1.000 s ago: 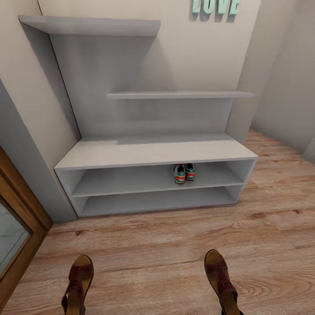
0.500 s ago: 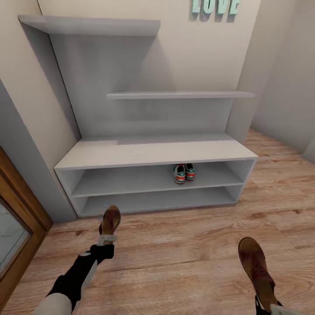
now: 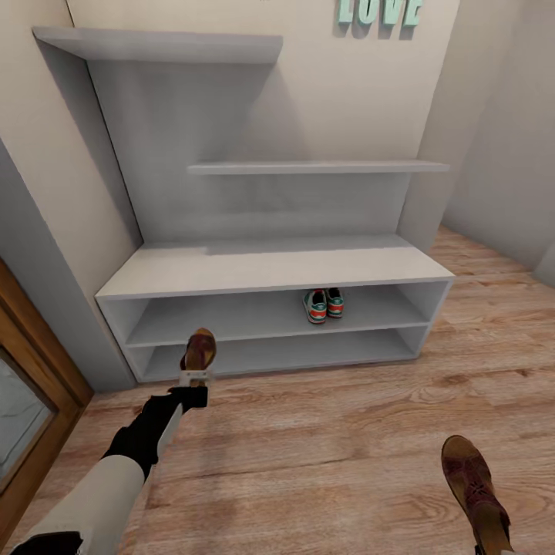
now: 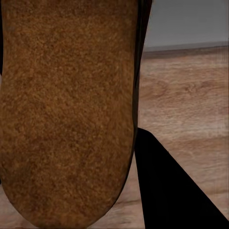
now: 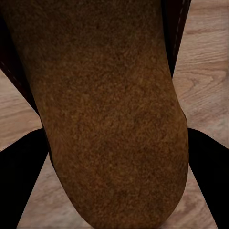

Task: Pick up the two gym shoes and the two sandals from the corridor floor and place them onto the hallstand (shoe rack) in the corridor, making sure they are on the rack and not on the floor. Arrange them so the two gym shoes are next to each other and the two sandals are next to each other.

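Sandals, flat brown leather ones with tan footbeds, were both off the floor, one in each gripper. The left sandal (image 3: pixel 198 351) stood out ahead of the left gripper (image 3: pixel 193 378), raised in front of the lower open shelves of the wide pale-grey hallstand (image 3: pixel 270 270), toward its left end. In the left wrist view its grainy brown sole (image 4: pixel 67 109) lay close against the camera, with one dark finger (image 4: pixel 167 191) beside it; the fingers were closed on that sandal. The right sandal (image 3: pixel 476 486) hung low over the light brown wood-plank corridor floor (image 3: pixel 324 447), well apart from the rack, with the right gripper itself cut off by the frame edge. In the right wrist view its sole (image 5: pixel 112 109) sat between two dark fingers (image 5: pixel 21 181), which were clamped on it.

On the upper of the two low shelves, right of centre, the two cream-white gym shoes with teal-and-red heels (image 3: pixel 323 304) stood side by side, touching, heels facing outward. The hallstand's worktop was bare. Above it ran staggered grey wall shelves (image 3: pixel 316 166), and teal letters (image 3: pixel 379 11) hung on the beige wall. A wooden door frame (image 3: pixel 38 370) stood to the left.
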Tool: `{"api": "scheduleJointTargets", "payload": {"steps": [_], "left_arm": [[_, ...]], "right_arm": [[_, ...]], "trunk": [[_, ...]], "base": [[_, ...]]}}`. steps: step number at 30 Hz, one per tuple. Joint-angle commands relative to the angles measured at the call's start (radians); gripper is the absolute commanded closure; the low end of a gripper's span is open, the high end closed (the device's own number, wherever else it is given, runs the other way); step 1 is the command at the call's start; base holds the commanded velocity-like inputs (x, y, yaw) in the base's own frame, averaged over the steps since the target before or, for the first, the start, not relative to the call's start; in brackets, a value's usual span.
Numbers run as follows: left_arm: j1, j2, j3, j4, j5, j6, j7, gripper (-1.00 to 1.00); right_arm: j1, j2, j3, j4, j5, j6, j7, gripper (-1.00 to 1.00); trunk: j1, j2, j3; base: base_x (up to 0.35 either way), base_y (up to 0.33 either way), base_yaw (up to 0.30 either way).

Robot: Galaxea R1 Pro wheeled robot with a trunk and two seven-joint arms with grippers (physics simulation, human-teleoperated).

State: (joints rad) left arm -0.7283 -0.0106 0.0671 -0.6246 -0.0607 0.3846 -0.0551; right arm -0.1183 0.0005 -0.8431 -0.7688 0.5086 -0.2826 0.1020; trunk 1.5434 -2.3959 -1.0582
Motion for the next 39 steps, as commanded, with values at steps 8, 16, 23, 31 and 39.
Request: {"api": "scheduleJointTargets", "payload": {"steps": [8,16,23,31,39], "left_arm": [[-0.048,0.000,0.009,0.010,-0.004,0.107,0.053,1.00],[-0.038,0.005,0.007,-0.010,-0.003,0.116,0.064,1.00],[-0.038,0.006,0.014,-0.012,-0.004,0.119,0.071,1.00],[-0.039,0.006,0.013,-0.012,-0.004,0.119,0.073,1.00],[-0.038,0.007,0.013,-0.011,-0.004,0.119,0.072,1.00]], "right_arm": [[-0.001,0.000,-0.006,-0.025,0.004,0.031,0.008,1.00],[-0.001,0.010,0.003,-0.031,0.005,0.035,0.008,1.00],[-0.001,0.012,0.005,-0.032,0.005,0.036,0.008,1.00],[-0.001,0.012,0.006,-0.031,0.005,0.036,0.008,1.00],[-0.001,0.012,0.006,-0.030,0.005,0.036,0.008,1.00]], "trunk": [[0.000,0.000,-0.001],[0.000,0.000,-0.001],[0.007,-0.014,-0.009],[0.038,-0.070,-0.047],[0.058,-0.105,-0.087]], "base": [[0.000,0.000,0.000],[0.000,0.000,0.000],[0.000,0.000,0.000],[0.000,0.000,0.000],[0.000,0.000,0.000]]}}
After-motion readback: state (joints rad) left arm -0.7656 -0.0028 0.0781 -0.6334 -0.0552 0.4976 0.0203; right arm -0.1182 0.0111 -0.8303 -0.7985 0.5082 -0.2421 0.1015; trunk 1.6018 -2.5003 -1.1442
